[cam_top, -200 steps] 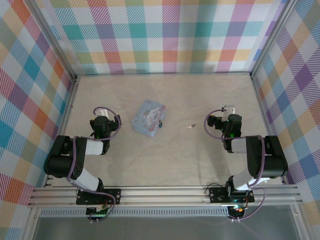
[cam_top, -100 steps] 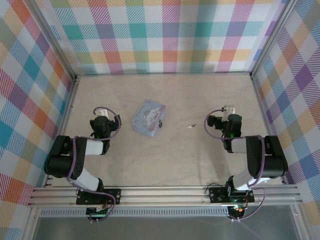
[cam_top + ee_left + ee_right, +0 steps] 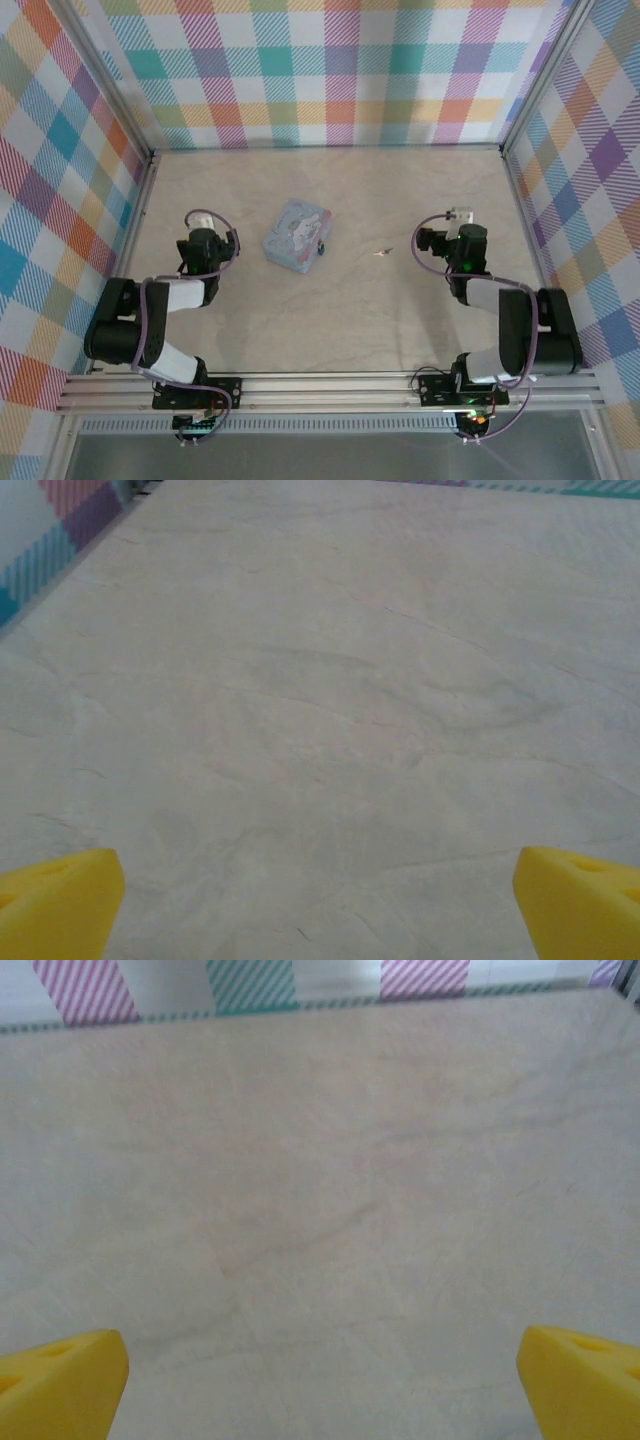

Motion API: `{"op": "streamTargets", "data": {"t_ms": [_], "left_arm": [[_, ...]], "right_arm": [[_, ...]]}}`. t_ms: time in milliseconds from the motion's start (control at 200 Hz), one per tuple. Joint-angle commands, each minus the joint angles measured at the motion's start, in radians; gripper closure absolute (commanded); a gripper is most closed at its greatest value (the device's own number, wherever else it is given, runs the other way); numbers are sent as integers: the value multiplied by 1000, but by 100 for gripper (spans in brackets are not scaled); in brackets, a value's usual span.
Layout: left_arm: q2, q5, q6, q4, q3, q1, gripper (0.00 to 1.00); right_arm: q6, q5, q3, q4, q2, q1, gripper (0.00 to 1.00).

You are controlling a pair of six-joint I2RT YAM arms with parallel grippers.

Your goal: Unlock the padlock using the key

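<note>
Looking down in the top external view: the key (image 3: 381, 252) lies flat on the table (image 3: 340, 320), between the tin (image 3: 295, 235) and the right arm (image 3: 466, 252), its long axis roughly left-to-right. The padlock (image 3: 322, 246) sits just beside the tin's right edge; whether they touch, I cannot tell. The key is nearer the right arm than the left arm (image 3: 203, 252), off to the right arm's left.

Left wrist view: left fingers (image 3: 55, 905) are spread wide over bare table, holding nothing.

Right wrist view: right fingers (image 3: 60, 1380) are likewise apart and empty. Judgement: the right arm is better placed to fetch the key and would need to swing leftward.
</note>
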Motion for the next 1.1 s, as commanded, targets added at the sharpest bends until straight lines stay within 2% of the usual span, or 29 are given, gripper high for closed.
{"op": "streamTargets", "data": {"t_ms": [0,70,125,160,230,280,335,385,445,530,620,735,900,1095], "left_arm": [[-101,-78,-45,-205,92,-8,0],[-161,-109,-114,-303,123,-8,0],[-210,-81,-171,-366,137,-6,0],[-242,-58,-249,-423,150,-3,0],[-293,-31,-488,-585,188,3,0],[-315,77,-557,-610,190,13,0],[-333,183,-611,-617,181,13,0],[-338,280,-659,-634,180,12,0],[-337,357,-697,-669,183,-7,0],[-340,421,-734,-696,172,-54,3],[-358,433,-780,-680,136,-117,4],[-401,430,-869,-544,47,-204,3],[-365,392,-935,-477,31,-321,2],[-272,384,-949,-386,55,-373,2]], "right_arm": [[61,-1,63,-161,-106,-7,0],[114,-37,91,-217,-159,-7,0],[168,-82,121,-262,-184,-8,0],[216,-112,147,-296,-195,-8,0],[371,-175,224,-437,-200,-7,0],[472,-211,267,-505,-181,-11,0],[483,-357,282,-450,-146,-18,0],[531,-441,280,-378,-108,-18,0],[579,-531,301,-345,-58,-18,0],[569,-641,421,-470,42,-6,0],[539,-686,493,-513,121,34,2],[506,-699,566,-556,204,98,4],[474,-706,706,-625,347,177,6],[426,-720,915,-729,537,261,8]]}}
